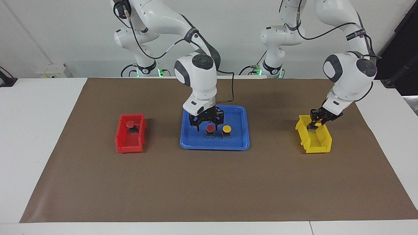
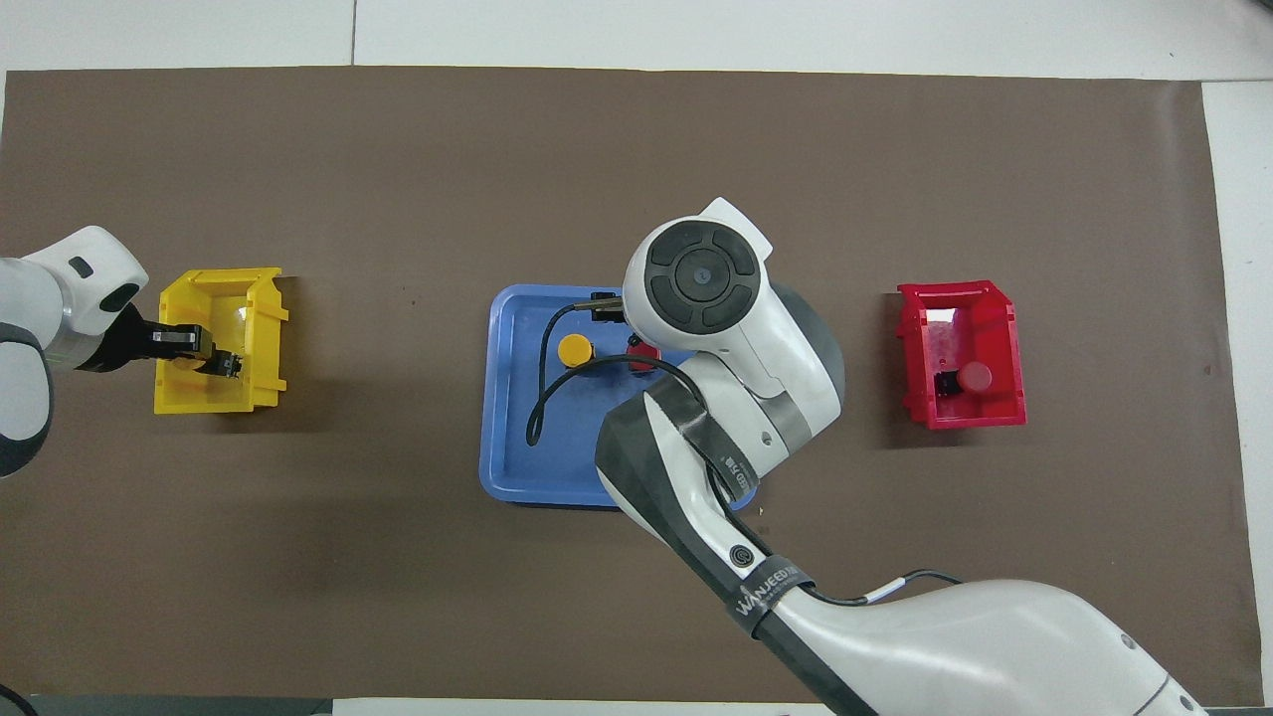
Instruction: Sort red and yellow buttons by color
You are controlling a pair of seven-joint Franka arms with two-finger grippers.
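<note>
Claws differ: right claw [image 1: 207, 125] hangs open over the tray's [image 1: 240, 143] red button [image 1: 210, 129], beside a yellow button [image 1: 226, 130]; its arm hides the cylinders. Left claw [image 1: 314, 125] grips a half-hidden yellow one [image 1: 316, 123] over the yellow bin [image 1: 321, 143]. Another red [image 1: 131, 124] sits in the red bin [image 1: 125, 147].

I count four buttons. Two are red: one red button [image 1: 130, 123] and a second red button [image 1: 210, 128]. Two are yellow: one yellow button [image 1: 226, 128] and a second yellow button [image 1: 316, 123]. There are two bins, a red bin [image 1: 121, 143] and a yellow bin [image 1: 323, 147], and one blue tray [image 1: 240, 143]. I have two tools: my left tool [image 1: 315, 125] and my right tool [image 1: 209, 126].
</note>
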